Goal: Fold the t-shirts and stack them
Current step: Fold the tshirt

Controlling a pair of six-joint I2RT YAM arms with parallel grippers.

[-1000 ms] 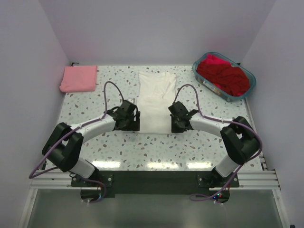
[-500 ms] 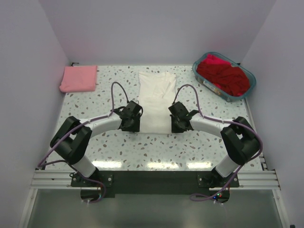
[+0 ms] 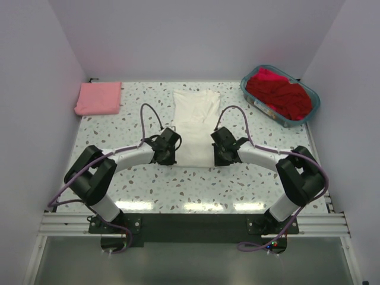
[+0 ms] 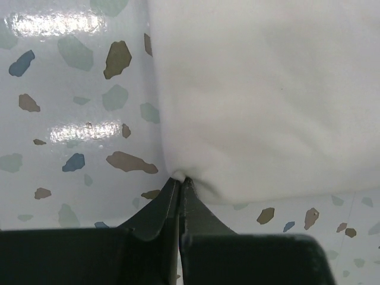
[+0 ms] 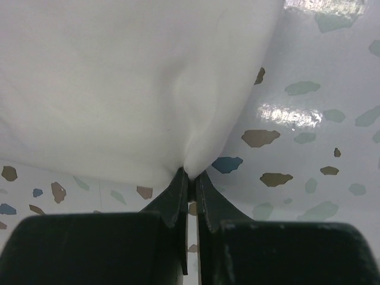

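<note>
Since the white shirt (image 3: pixel 194 122) at frame centre apparently needed folding upward, the left gripper (image 4: pixel 180 183) and right gripper (image 5: pixel 191 177) each clamped one bottom corner.

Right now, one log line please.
left claw: shut on white t-shirt, near-left corner | right claw: shut on near-right corner | pink t-shirt: folded, far-left | red t-shirts: in teal basket

Left arm: I reach forward and inward from my base, elbow out to the left, wrist low.
Left gripper (image 4: pixel 180 178): my jaws are closed, pinching the near left corner of the shirt (image 4: pixel 267 89).
Right arm: I mirror the left, elbow out to the right, wrist low.
Right gripper (image 5: pixel 191 173): my jaws are closed, pinching the shirt's near right corner.
Spacing: my grippers sit level, apart.
</note>
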